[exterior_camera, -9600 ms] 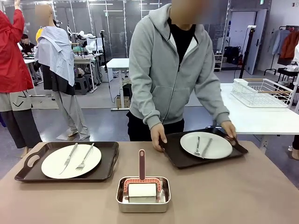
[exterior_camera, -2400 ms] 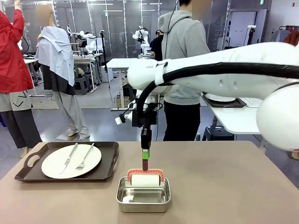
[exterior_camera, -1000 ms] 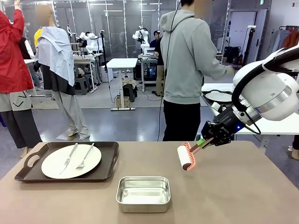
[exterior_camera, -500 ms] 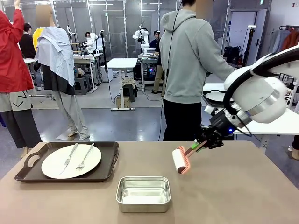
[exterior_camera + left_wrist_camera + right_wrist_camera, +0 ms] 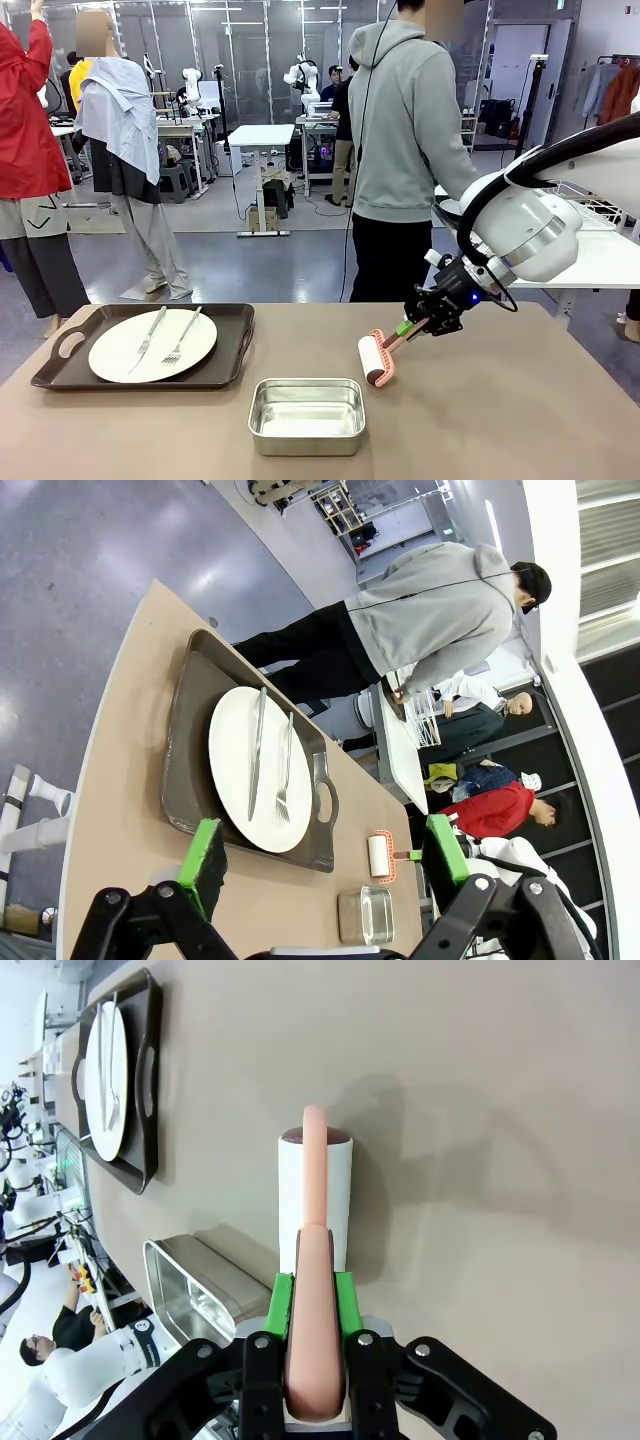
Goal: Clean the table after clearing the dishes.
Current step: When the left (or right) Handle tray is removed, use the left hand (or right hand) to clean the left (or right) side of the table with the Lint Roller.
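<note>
My right gripper (image 5: 418,320) (image 5: 314,1305) is shut on the pink handle of a lint roller (image 5: 372,361) (image 5: 290,1200). The roller's white drum is down at the brown table (image 5: 520,420), just right of the steel pan; whether it touches I cannot tell. At the table's left, a dark tray (image 5: 60,375) holds a white plate (image 5: 120,350) with a fork and a knife. My left gripper (image 5: 325,847) is open off to the side of that tray (image 5: 180,770), with nothing between its green pads.
A shiny steel pan (image 5: 306,415) (image 5: 190,1280) stands empty near the front middle. A person in a grey hoodie (image 5: 410,130) stands at the far side, back turned, by a white table (image 5: 590,265).
My right gripper has taken the lint roller out of the steel pan and now holds it just right of the pan. The left gripper stays open.
</note>
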